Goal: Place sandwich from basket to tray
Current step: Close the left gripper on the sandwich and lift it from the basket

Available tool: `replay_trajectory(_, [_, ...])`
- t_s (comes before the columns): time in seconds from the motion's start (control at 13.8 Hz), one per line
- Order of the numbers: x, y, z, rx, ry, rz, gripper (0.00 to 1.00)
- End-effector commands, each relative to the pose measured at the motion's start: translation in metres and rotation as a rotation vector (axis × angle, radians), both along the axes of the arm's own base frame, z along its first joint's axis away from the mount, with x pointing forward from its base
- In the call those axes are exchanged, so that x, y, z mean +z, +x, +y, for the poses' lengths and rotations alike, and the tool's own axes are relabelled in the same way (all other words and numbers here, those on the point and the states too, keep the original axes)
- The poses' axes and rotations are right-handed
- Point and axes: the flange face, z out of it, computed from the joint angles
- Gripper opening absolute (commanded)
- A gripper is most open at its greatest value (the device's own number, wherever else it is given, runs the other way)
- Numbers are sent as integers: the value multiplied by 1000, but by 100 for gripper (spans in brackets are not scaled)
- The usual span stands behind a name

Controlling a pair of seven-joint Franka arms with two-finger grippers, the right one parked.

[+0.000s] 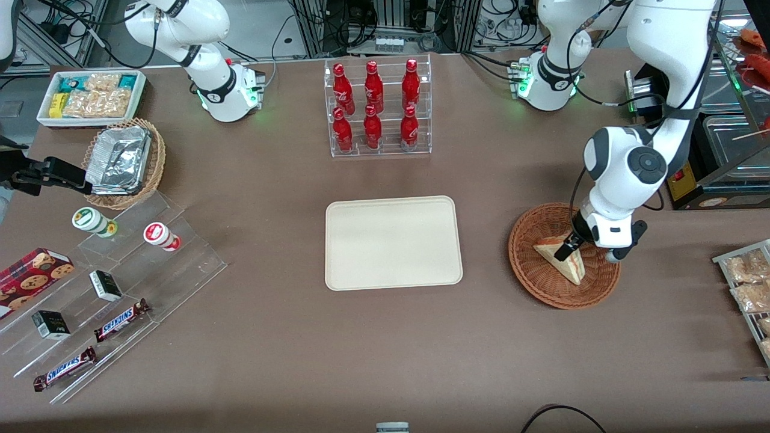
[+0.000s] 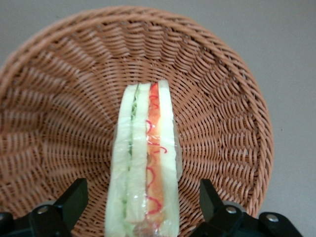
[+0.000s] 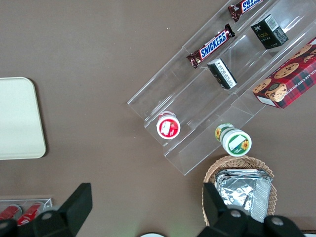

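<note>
Sandwich [image 1: 562,257] lies in basket [image 1: 529,264]; gripper [image 1: 568,246] straddles it, unclosed

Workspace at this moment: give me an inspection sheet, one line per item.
Surface: brown table.
Job's things: sandwich in the basket; tray bare.
Clutter: cola bottle rack, snack bin, foil basket, Snickers bars.
Grippers: left pincer open, fingers either side of the sandwich.
Cables: one loop at the table edge.
Surroundings: equipment racks past the table.
</note>
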Motion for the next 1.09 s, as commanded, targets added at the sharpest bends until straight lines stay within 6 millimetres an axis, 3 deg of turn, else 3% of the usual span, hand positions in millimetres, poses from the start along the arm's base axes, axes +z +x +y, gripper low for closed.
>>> replay_trajectory(0.0, [-13,-1,-5,23,-13,1,85])
replay_trajectory(0.15, [-16,-2,-7,19,-12,6,19])
replay_trajectory(0.22, [-15,0,-7,13,-12,6,0])
replay_trajectory(0.36, [-7,3,-7,-2,-8,-4,0])
replay_trajectory(0.51, [22,10,-9,-18,1,6,0])
replay_trajectory(0.65, [82,28,-16,-46,24,63,0])
replay_trajectory(0.73, [112,36,-33,-81,41,105,0])
replay_trajectory(0.87, [162,45,-87,-159,54,154,0])
replay_trajectory(1.02, [180,31,-152,-268,68,184,0])
